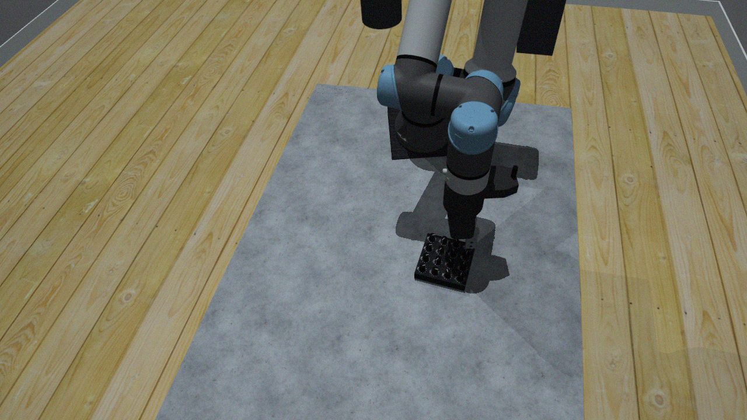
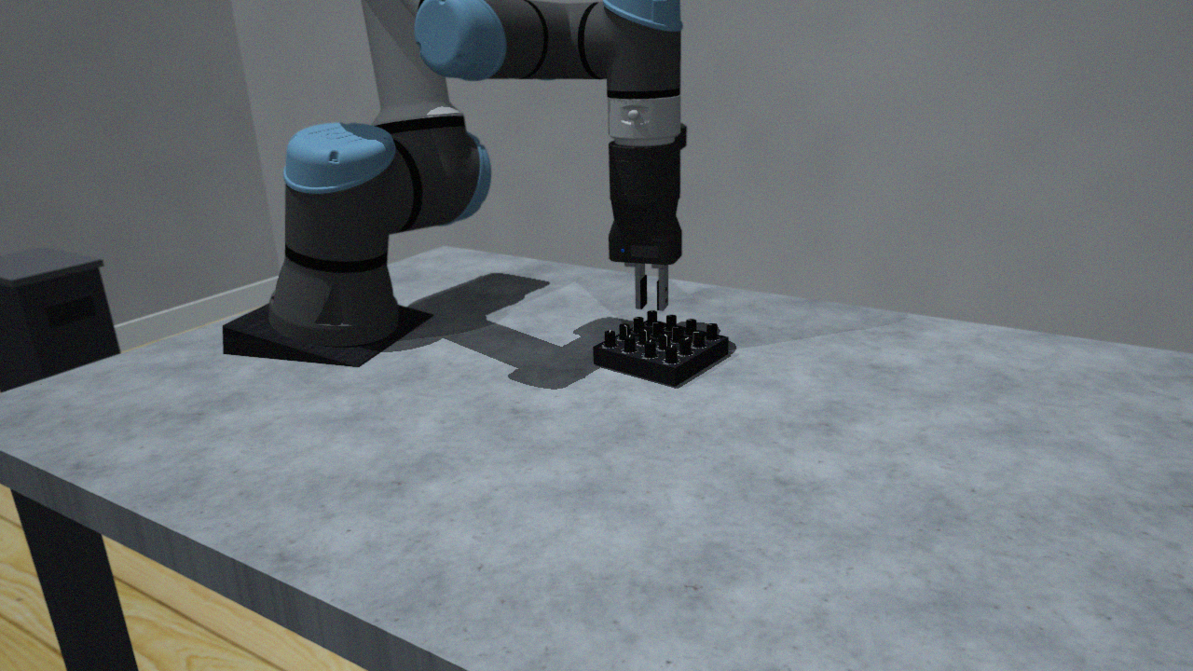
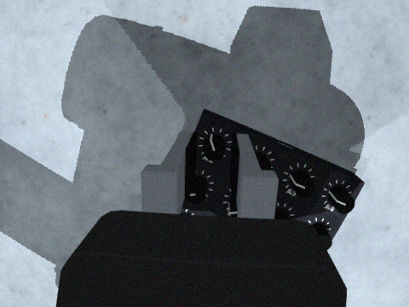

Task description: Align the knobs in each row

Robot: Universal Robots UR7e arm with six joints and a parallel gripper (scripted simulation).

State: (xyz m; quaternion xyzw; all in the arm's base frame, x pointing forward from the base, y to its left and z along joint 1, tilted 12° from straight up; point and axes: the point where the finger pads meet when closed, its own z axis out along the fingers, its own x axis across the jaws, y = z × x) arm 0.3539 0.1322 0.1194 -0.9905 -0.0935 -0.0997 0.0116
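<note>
The black knob box point(image 1: 437, 280) point(image 2: 640, 364) point(image 3: 282, 149) stands on its feet on the grey table, with several black knobs in rows on top. My gripper point(image 1: 464, 240) point(image 2: 651, 306) point(image 3: 213, 153) points straight down and hangs just above the knobs at the box's far edge, on the side toward the robot base. Its fingers are partly apart, with nothing between them. In the wrist view the fingers straddle one column of knobs; knobs with white lines show at the upper left point(image 3: 213, 145) and at the right point(image 3: 298, 179). The gripper body hides the near rows.
The arm's base point(image 2: 332, 321) point(image 1: 418, 138) stands on the table behind the box. A dark cabinet point(image 2: 51, 308) stands off the table's left side. The table's front edge point(image 2: 208, 567) is far from the box. A wooden floor point(image 1: 130, 182) surrounds the table.
</note>
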